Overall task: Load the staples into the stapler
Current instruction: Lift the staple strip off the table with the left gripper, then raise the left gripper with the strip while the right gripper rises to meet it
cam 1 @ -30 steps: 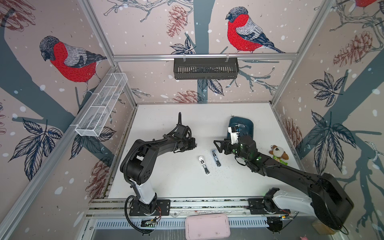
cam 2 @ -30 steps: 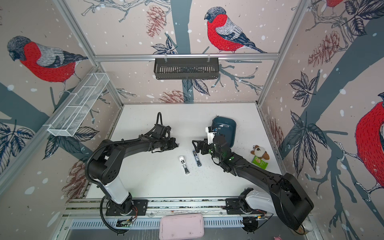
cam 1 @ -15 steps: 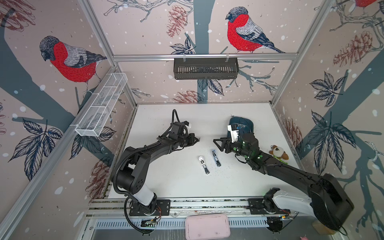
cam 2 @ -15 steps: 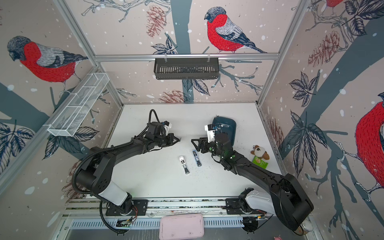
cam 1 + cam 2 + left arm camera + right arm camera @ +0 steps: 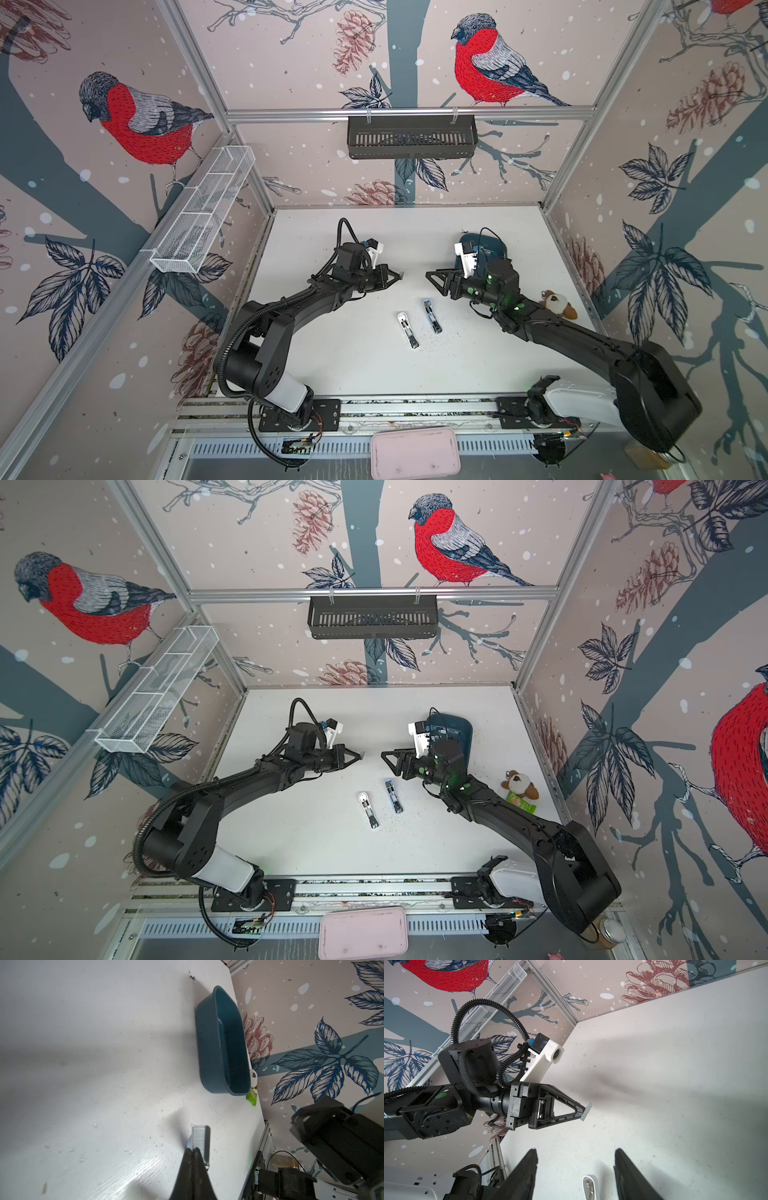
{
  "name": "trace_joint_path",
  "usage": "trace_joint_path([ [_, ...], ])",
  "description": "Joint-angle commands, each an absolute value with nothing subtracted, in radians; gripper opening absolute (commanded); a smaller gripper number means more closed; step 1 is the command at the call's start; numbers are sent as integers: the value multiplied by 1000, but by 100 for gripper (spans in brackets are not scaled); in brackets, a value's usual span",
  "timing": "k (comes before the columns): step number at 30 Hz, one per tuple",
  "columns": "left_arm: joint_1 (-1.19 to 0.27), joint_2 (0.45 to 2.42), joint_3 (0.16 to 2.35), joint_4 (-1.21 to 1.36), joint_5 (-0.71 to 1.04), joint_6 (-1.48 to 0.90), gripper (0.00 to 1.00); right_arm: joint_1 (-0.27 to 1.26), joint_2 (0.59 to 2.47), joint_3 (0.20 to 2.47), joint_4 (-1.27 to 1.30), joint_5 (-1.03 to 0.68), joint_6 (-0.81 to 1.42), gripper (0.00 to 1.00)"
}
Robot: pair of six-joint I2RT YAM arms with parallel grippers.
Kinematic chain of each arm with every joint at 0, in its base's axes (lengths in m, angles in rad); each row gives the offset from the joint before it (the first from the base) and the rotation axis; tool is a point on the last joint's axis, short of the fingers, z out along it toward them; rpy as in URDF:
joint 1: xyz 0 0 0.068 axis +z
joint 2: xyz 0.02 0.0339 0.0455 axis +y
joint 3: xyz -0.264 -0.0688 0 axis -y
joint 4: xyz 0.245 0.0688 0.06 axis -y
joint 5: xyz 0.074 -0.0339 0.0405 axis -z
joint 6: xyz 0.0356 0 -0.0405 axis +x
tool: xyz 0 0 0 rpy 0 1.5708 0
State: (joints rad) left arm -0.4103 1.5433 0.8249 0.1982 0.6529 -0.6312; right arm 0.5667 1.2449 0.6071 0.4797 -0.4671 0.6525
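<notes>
My left gripper [image 5: 400, 274] [image 5: 361, 755] hangs above the middle of the table, shut on a short silvery strip of staples [image 5: 200, 1138] [image 5: 586, 1111] that sticks out past its fingertips [image 5: 193, 1152]. Facing it a short way to the right, my right gripper [image 5: 428, 275] [image 5: 576, 1152] stands open with nothing between its fingers. Nearer the front lie a white stapler [image 5: 407, 329] [image 5: 368, 809] and a blue stapler [image 5: 432, 316] [image 5: 393, 796], side by side on the white table, both open along their length. The white one's tip [image 5: 588, 1185] shows below the right gripper.
A teal tub [image 5: 500, 248] [image 5: 209, 1043] stands behind the right wrist. A plush toy [image 5: 557, 303] and a green packet [image 5: 521, 802] lie at the right edge. A black basket [image 5: 411, 137] and a white wire basket [image 5: 203, 216] hang on the walls. Small dark specks dot the table near the staplers.
The left arm has mostly risen, carrying the staples, and faces the right gripper. The right gripper's fingers have come closer together; its arm has hardly moved.
</notes>
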Motion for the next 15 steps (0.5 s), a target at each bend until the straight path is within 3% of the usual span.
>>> trace_joint_path([
  [1, -401, 1530, 813, 269, 704, -658, 0, 562, 1268, 625, 544, -506, 678, 59],
  [15, -393, 1476, 752, 543, 859, -845, 0, 531, 1322, 623, 749, -645, 827, 54],
])
